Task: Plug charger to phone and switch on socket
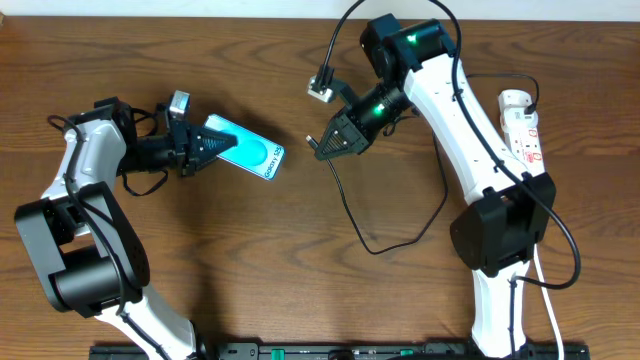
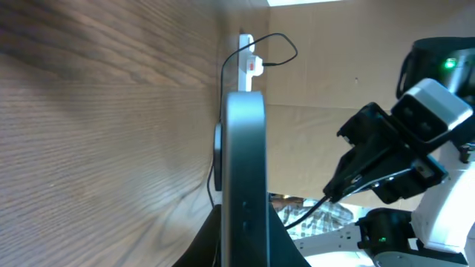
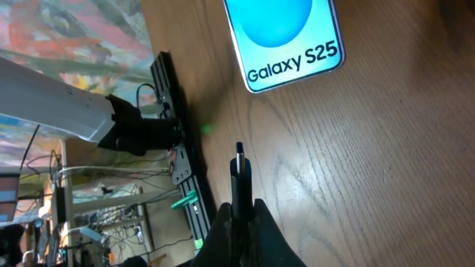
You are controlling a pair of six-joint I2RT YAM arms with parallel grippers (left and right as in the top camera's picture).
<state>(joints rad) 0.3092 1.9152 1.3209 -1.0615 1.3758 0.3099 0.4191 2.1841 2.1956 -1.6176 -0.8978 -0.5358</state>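
Wooden table (image 1: 280,280), left jaws clamping phone (image 1: 248,150), right jaws pinching charger (image 3: 239,169)

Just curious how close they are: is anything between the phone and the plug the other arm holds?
Nothing. Only bare table lies between the phone and the charger tip in the right gripper, as the overhead and right wrist views show.

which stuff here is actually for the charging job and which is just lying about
For the job: cyan-screen rectangular smartphone, in the left claw; thin black charger cable with small plug tip, in the right claw; narrow white plastic power strip.
Just there: brown wooden table; black rail along its front edge.
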